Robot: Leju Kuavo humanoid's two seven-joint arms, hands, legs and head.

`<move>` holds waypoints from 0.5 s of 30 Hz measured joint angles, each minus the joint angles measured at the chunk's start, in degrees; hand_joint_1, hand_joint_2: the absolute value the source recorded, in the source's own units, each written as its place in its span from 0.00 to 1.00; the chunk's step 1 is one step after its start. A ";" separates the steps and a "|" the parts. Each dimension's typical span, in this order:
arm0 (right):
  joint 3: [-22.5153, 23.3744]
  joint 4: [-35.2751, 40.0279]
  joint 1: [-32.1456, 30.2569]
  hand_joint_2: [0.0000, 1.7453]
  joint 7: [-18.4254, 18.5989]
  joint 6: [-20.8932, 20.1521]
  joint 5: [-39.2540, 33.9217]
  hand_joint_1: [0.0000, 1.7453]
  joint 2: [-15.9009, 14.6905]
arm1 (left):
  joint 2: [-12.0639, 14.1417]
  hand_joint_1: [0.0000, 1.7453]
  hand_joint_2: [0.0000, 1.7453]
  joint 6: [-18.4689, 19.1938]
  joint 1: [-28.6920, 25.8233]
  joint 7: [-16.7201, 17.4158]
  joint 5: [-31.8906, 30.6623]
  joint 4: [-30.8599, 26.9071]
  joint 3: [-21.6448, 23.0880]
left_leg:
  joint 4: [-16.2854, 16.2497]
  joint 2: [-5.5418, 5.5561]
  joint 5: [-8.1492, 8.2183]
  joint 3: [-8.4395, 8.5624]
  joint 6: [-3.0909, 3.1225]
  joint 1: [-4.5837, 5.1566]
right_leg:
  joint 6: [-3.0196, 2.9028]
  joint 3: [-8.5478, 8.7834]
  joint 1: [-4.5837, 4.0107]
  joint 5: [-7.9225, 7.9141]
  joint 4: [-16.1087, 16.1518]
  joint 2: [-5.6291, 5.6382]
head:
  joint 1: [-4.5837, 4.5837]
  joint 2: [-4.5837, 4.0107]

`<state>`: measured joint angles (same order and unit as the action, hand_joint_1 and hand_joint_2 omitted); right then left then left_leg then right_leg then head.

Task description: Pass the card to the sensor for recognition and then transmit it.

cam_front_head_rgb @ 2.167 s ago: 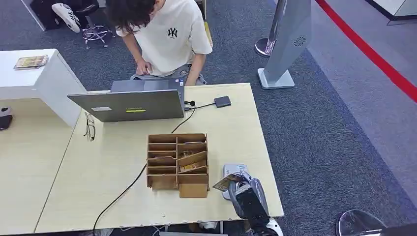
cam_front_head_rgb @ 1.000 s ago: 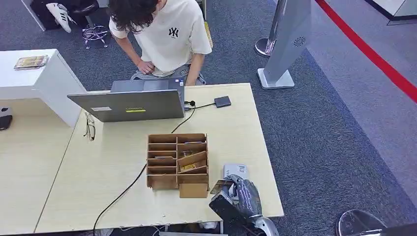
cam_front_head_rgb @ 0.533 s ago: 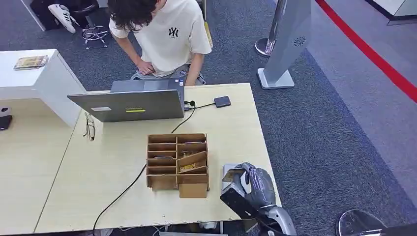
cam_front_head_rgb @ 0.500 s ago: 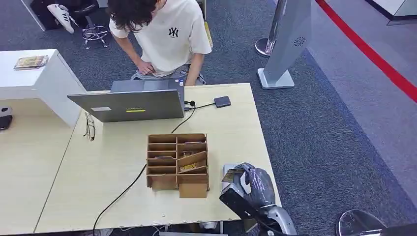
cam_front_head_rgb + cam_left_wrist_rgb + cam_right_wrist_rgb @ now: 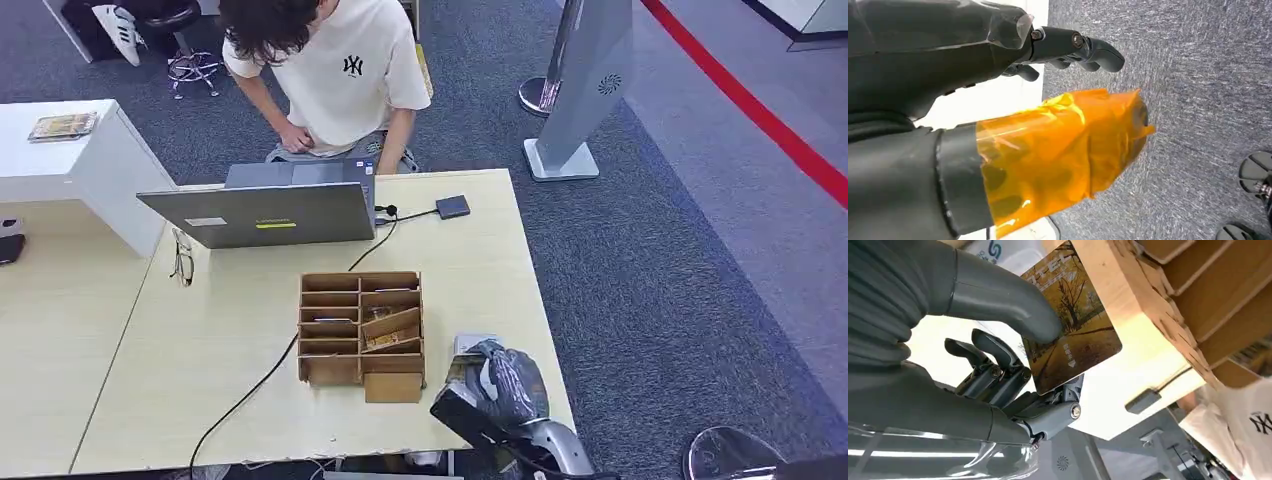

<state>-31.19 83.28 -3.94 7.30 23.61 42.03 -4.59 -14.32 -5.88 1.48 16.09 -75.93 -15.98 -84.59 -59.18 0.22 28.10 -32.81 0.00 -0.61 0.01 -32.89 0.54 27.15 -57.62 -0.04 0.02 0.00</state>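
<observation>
Right hand (image 5: 1013,370): dark grey, many-fingered; thick thumb pressed on the printed face of the card, darker fingers behind it. Pinching the card. In the head view the hand (image 5: 505,385) sits at the near right corner of the table, over the sensor.

Card (image 5: 1070,335): thin yellow-brown rectangle printed with autumn trees and small lettering; held by one edge, most of it projecting free, close beside the organiser's wall. Contact with that wall cannot be told.

Sensor (image 5: 472,345): small white-and-grey box on the table, just right of the organiser, partly covered by the hand.

Organiser (image 5: 361,327): brown cardboard box with slotted compartments, several holding cards, mid-table.

Table (image 5: 240,330): pale wooden top; grey open laptop (image 5: 260,212) at the far edge, black cable trailing forward. Person in a white T-shirt (image 5: 340,75) bent over behind the laptop.

Left hand (image 5: 1063,47): dark fingers loosely spread over grey carpet, thumb wrapped in orange film; holding nothing.

Hazards, as judged: the grip is narrow, so a knock against the organiser could twist the card loose; a tilted or off-centre pass may fail to read; a dropped card near the table edge could fall to the carpet.
</observation>
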 joint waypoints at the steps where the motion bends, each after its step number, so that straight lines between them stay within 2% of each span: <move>1: -0.15 -0.31 0.09 1.00 0.42 0.02 0.53 1.00 0.00 | 0.02 0.00 0.00 0.02 0.00 0.04 -0.05 0.00 0.00 | 0.00 0.00 0.00 0.00 0.00 0.00 | 0.00 0.00 0.00 0.00 0.00 0.00 | 0.02 0.00; 15: -0.53 -2.65 1.03 1.00 2.87 -0.42 4.20 1.00 0.00 | 0.33 0.00 0.00 0.44 0.01 0.18 -0.35 0.00 -0.09 | 0.00 0.00 0.00 0.00 0.00 0.00 | 0.00 0.00 0.00 0.00 0.00 0.00 | 0.02 0.00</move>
<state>-31.71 80.63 -2.90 10.16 23.19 46.23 -4.59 -13.99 -5.44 1.49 16.26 -76.28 -15.98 -84.67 -59.18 0.22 28.10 -32.80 0.00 -0.61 0.01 -32.89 0.54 27.15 -57.62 -0.03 0.04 0.00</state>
